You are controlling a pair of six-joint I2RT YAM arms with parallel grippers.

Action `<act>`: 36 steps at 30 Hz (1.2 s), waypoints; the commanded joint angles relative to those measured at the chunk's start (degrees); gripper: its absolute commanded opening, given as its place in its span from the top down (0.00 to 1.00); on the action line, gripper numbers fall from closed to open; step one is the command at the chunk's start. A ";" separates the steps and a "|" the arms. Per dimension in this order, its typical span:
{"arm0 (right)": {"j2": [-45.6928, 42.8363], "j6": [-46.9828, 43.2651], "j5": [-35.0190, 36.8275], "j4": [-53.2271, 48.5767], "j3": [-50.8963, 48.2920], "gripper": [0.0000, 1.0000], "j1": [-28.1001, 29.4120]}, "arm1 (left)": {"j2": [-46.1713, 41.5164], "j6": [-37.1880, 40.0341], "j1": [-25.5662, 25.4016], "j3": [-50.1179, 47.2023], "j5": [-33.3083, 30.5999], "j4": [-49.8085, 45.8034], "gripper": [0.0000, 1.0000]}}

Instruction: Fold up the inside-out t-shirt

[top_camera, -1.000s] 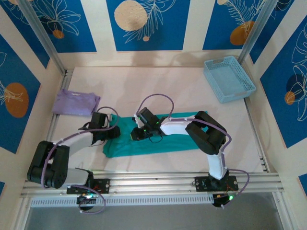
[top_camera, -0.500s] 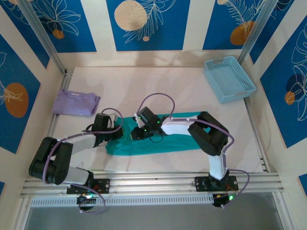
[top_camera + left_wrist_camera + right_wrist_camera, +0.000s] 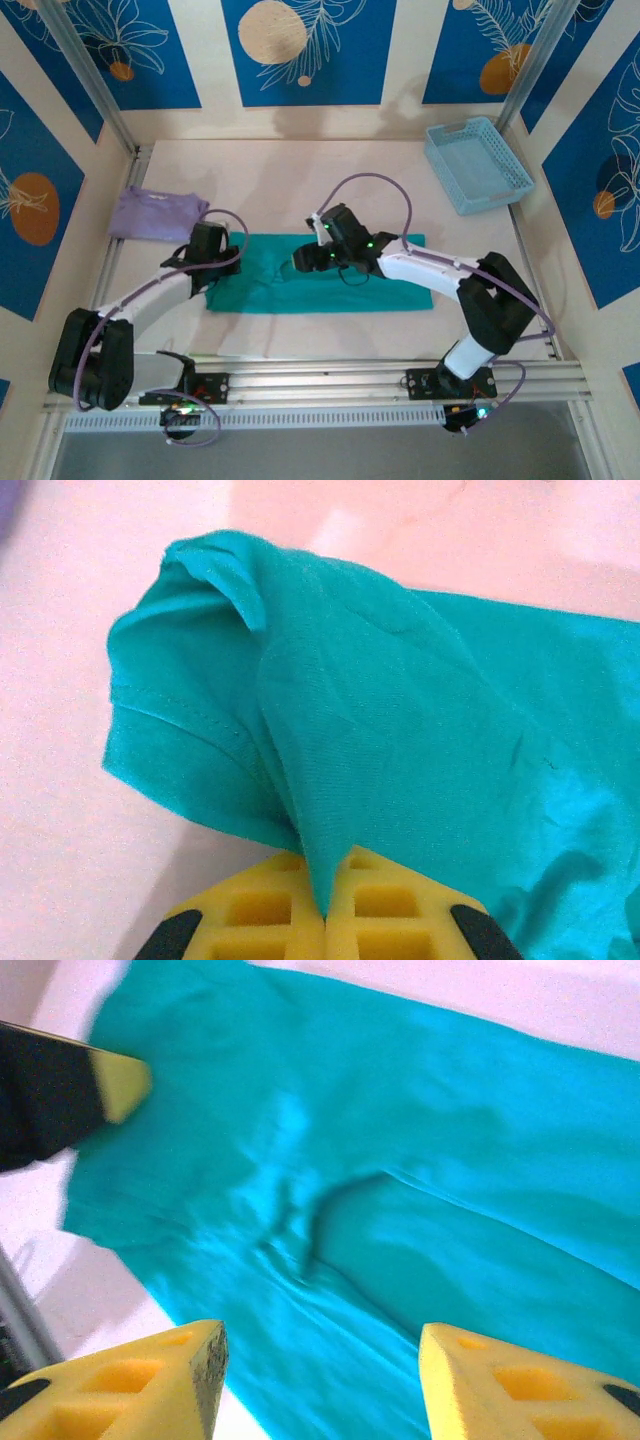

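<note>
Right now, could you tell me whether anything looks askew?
The left gripper pinches the teal t-shirt at its left end into a bunched peak; a small pucker sits below the open right gripper.

A folded pale lavender cloth garment (image 3: 158, 214) lies at the far left of the pale worktop (image 3: 300, 185). A light blue slatted plastic basket (image 3: 437, 160) sits at the far right corner, well apart from it. Blue leaf-printed wall panels (image 3: 300, 50) stand behind.
</note>
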 commanded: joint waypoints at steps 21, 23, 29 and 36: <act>-24.66 -3.44 -0.66 -1.90 -18.43 0.45 -13.19 | 8.99 29.75 -0.09 35.25 -35.92 -33.94 1.00; -25.25 -3.43 -1.18 -1.94 -18.70 0.45 -13.92 | 9.98 27.27 -3.87 36.06 -35.58 -35.68 1.00; -25.70 -3.83 -1.37 -2.88 -18.68 0.45 -15.69 | 16.48 14.46 -17.74 39.12 -29.43 -39.45 1.00; -26.58 -2.91 0.08 -3.30 -20.14 0.45 -18.78 | 32.92 4.02 -31.23 51.44 -14.29 -35.23 0.86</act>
